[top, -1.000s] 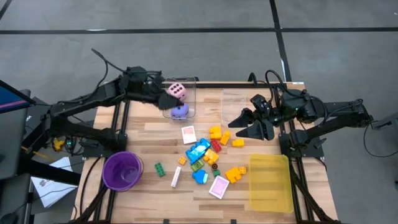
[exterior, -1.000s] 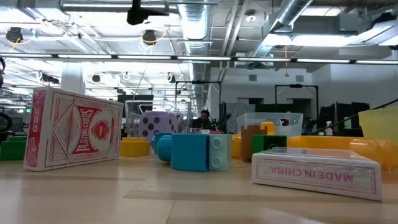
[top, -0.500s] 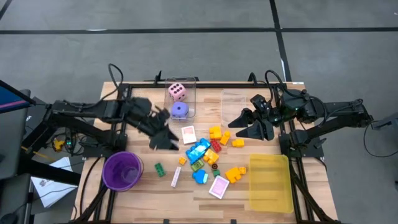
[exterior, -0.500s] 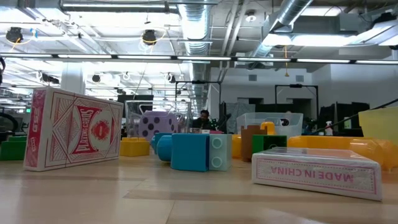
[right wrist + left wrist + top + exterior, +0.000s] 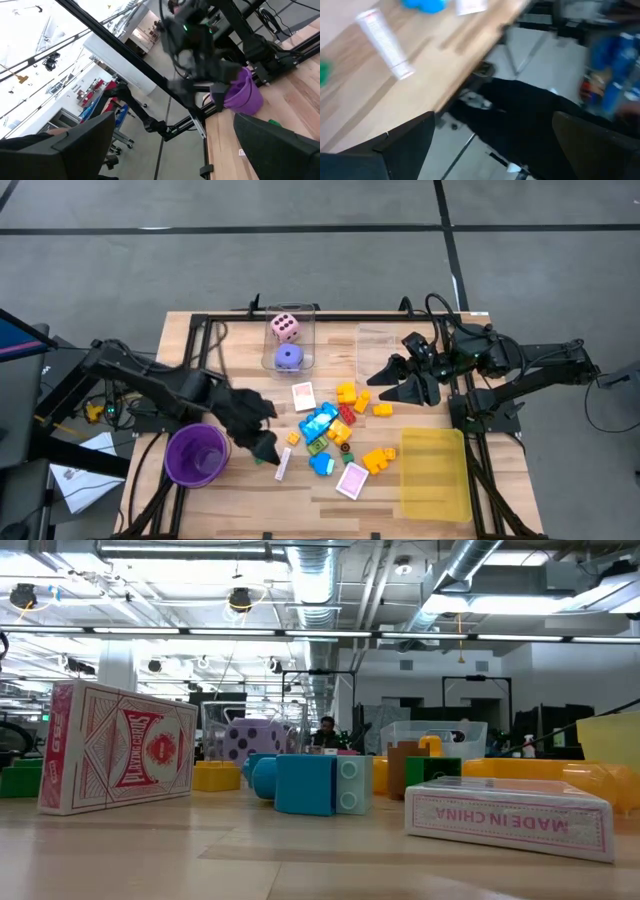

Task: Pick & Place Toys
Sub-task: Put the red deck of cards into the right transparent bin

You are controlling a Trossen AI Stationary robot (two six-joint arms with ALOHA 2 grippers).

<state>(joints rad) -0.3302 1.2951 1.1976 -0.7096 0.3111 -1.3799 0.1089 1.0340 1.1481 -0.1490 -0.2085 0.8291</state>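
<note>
The right gripper (image 5: 388, 383) holds its two dark fingers spread wide and empty, hovering over the right part of the wooden table (image 5: 225, 395), just right of the toy heap. The left gripper (image 5: 262, 448) is well above the near-left part of the table, beside the round purple plastic cup (image 5: 197, 455); from above I cannot tell whether its fingers are parted.

In the high view the toys lie mid-table: several yellow and orange plastic blocks (image 5: 347, 393), a few blue blocks (image 5: 318, 423), one small green block (image 5: 257, 452) partly hidden under the left gripper, and three flat pink-white card packs, one far (image 5: 303, 395), one near (image 5: 352, 482) and a narrow one (image 5: 283, 464) on edge. Two dotted dice, one pink (image 5: 285, 327) and one purple (image 5: 289, 357), sit in a clear plastic box (image 5: 300, 310) at the far edge. A second clear box (image 5: 378, 340) stands to its right, and a yellow plastic tray (image 5: 434, 475) lies near right.

The low view shows neither gripper, but two card packs (image 5: 120, 747) and a blue block (image 5: 318, 784) close up, and the purple die (image 5: 252, 737) farther back.

The left wrist view, blurred, shows the narrow pack (image 5: 385, 42), a blue piece (image 5: 426, 5) cut off at the frame edge, and the table's edge.

The right wrist view shows the purple cup (image 5: 243, 95) and the left arm, both far off.
</note>
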